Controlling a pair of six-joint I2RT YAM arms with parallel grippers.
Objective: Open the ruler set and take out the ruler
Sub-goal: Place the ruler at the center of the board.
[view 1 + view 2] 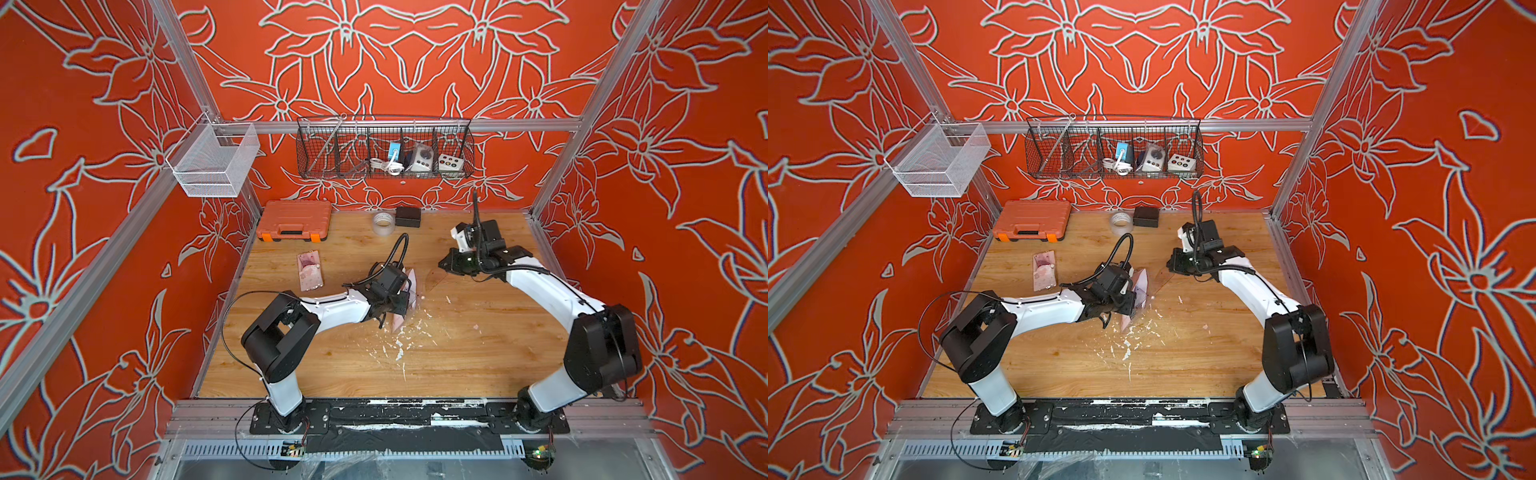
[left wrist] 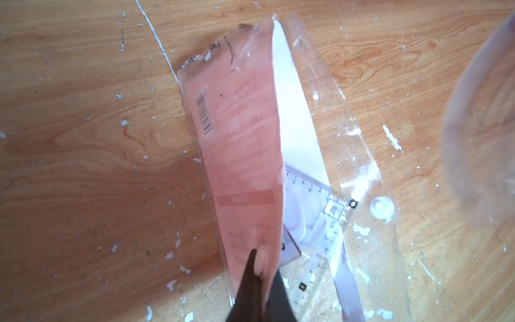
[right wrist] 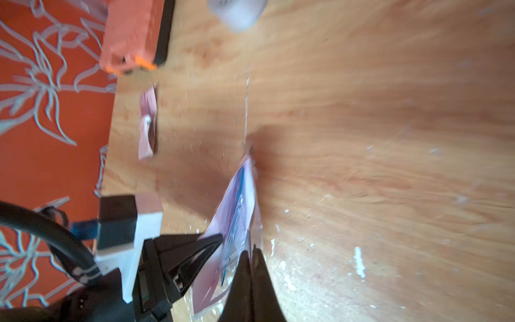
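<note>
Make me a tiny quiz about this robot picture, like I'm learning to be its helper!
1. True or false: the left end effector is pinching the pink ruler set.
2. Pick one: what sits at the table's far left corner? A) orange case B) green bucket C) blue ball
3. Fill the gap: beside the tape roll sits a small ___ box.
Key: 1 true; 2 A; 3 black.
</note>
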